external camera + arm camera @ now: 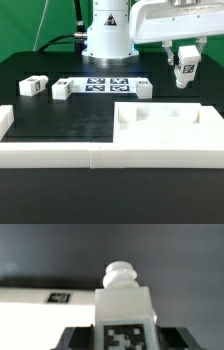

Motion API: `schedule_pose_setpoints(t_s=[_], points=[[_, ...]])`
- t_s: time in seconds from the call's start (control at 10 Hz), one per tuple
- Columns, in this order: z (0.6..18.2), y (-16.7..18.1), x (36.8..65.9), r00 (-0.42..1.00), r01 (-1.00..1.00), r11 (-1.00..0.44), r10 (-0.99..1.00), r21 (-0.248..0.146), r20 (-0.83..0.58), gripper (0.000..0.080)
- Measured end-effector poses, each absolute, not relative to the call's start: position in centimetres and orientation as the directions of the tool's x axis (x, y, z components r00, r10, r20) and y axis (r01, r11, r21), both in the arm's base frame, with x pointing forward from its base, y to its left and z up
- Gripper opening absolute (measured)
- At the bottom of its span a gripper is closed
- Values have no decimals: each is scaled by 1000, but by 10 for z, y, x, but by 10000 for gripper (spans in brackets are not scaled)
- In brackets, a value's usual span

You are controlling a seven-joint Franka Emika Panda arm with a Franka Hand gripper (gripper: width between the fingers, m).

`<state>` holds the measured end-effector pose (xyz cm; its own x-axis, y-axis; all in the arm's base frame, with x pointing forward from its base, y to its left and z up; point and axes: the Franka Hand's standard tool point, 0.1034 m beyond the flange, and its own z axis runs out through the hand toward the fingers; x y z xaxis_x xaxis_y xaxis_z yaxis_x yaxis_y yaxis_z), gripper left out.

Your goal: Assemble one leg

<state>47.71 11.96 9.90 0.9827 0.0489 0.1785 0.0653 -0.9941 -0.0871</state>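
My gripper [186,62] is at the exterior view's right, raised above the table, shut on a leg [186,70], a small white block with a black-and-white tag. In the wrist view the held leg [124,303] fills the middle, its rounded peg end pointing away and its tag between the dark fingers [78,338]. Three more legs lie on the black table: one at the exterior view's left [34,86], one beside it [63,89], one further right [143,90]. The large white recessed panel [165,126] lies in front, below the held leg; it also shows in the wrist view [40,314].
The marker board [104,84] lies flat in front of the robot's white base [106,35]. Long white border rails [60,152] run along the table's front, with one short upright end at the exterior view's left [5,120].
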Motion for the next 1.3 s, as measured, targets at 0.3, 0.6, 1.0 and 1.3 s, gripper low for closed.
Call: schedule_pose_setpoints(t_s=[0.3,0.6,1.0,1.3], points=[[97,122,473,982,71,-994,54,-87,179,288],[101,117,483,978,112,-991,96,-78,184,288],[105,113,540,962,162,-984,142,-72,232,288],[107,115,579,939,226,-972,201,-61,278,288]])
